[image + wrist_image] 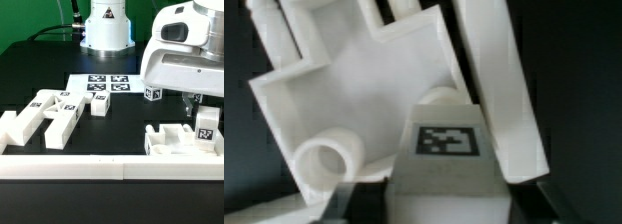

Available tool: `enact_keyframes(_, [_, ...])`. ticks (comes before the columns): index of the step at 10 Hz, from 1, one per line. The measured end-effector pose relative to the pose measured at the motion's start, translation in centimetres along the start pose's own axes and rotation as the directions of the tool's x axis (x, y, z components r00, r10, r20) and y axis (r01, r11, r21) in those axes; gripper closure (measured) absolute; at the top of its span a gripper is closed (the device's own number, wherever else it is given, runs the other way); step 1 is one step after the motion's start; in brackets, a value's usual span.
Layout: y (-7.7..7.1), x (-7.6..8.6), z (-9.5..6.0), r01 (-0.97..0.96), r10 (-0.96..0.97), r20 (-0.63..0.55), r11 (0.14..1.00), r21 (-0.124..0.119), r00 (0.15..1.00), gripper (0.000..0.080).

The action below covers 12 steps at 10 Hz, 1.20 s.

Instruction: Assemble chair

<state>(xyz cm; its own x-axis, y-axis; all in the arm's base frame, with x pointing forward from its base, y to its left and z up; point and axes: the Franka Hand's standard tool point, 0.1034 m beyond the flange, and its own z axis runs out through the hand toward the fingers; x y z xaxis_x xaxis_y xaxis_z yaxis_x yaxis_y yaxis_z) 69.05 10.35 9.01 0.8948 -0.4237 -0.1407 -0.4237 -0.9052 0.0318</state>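
Observation:
My gripper (203, 110) hangs at the exterior view's right, over a cluster of white chair parts (178, 140) near the front rail. Its jaws stand narrow, shut on an upright white bar with a black-and-white tag (206, 125). In the wrist view that tagged bar (445, 140) fills the gap of the gripper (441, 202), and both dark fingers (352, 200) press against its sides. Behind the bar lies a large white plate with notches and a round ring (358, 95). More chair parts (45, 112) lie at the exterior view's left.
The marker board (100, 85) lies flat at mid-table. A small tagged block (152, 93) and another white block (100, 107) sit near it. A long white border rail (110, 165) runs along the front. The robot's base (107, 30) stands at the back.

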Motion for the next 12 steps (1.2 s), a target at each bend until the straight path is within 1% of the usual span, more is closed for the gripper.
enact_keyframes(2, [-0.27, -0.19, 0.04, -0.197, 0.197, 0.005, 0.98, 0.005, 0.98, 0.0504])
enact_keyframes(3, [-0.44, -0.3, 0.03, -0.303, 0.303, 0.012, 0.953, 0.01, 0.953, 0.0504])
enact_keyframes(4, [-0.49, -0.33, 0.03, -0.356, 0.356, 0.014, 0.934, 0.01, 0.934, 0.0504])
enact_keyframes(5, [-0.59, -0.35, 0.01, -0.44, 0.44, 0.026, 0.898, 0.018, 0.898, 0.0504])
enact_keyframes(6, [-0.66, -0.27, -0.02, -0.487, 0.486, 0.027, 0.873, 0.023, 0.873, 0.0504])
enact_keyframes(8, [-0.75, -0.32, -0.01, -0.524, 0.524, 0.028, 0.851, 0.022, 0.851, 0.0505])
enact_keyframes(9, [-0.73, -0.32, 0.03, -0.498, 0.498, 0.026, 0.867, 0.022, 0.867, 0.0505])
enact_keyframes(10, [-0.67, -0.36, 0.03, -0.418, 0.417, 0.023, 0.908, 0.018, 0.909, 0.0325])
enact_keyframes(11, [-0.65, -0.62, -0.02, -0.365, 0.365, 0.029, 0.931, 0.002, 0.931, 0.021])
enact_keyframes(12, [-0.8, -0.65, -0.12, -0.285, 0.285, 0.027, 0.959, 0.0, 0.958, 0.021])
